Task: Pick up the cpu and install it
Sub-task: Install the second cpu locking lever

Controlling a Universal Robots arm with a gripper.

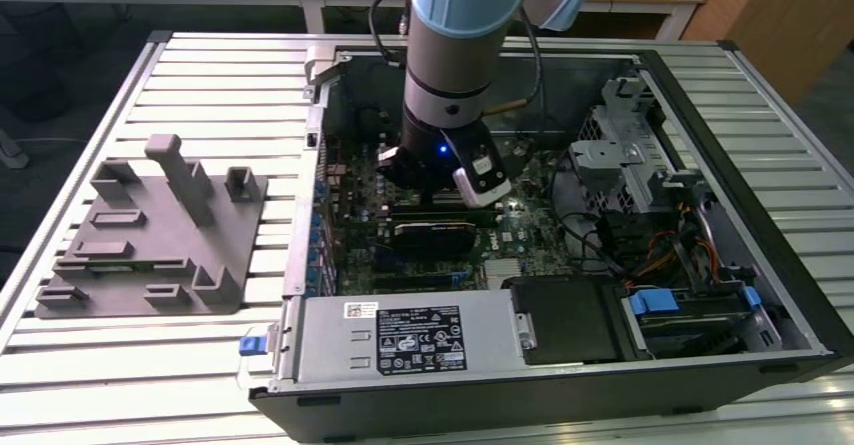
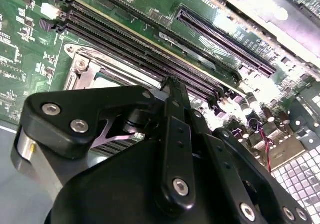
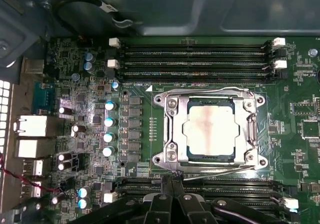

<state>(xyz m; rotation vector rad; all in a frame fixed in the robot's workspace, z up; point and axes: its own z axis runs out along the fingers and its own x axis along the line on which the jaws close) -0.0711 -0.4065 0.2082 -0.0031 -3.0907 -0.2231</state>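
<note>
- Slatted metal tabletop [image 1: 747,95] carried an open computer case [image 1: 747,360] lying on its side, with wooden desks along the far edge of the room.
- On the exterior view's left, well apart from the case, a grey plastic fixture [image 1: 147,235] with upright pegs sat on the slats.
- Inside the case, the green motherboard [image 3: 80,83] lay flat, with a black-labelled power supply [image 1: 400,340] at the near side and a drive cage [image 1: 627,145] on the exterior view's right.
- The robot arm [image 1: 454,65] reached straight down into the case, its black gripper [image 3: 172,181] hanging low over the board.
- In the first wrist view, the cpu [image 3: 209,133] sat seated within the metal socket frame [image 3: 167,129], its silvery top showing a faint reddish smear.
- Memory slots [image 3: 195,58] ran along the far side of the socket, and another set lay on the near side, just under the fingertips.
- The fingers [image 2: 172,134] were drawn together with their tips meeting, and nothing was held between them.
- The fingertips hovered just beside the near edge of the socket frame, apart from the cpu itself.
- A row of round capacitors [image 3: 108,129] stood beside the socket.
</note>
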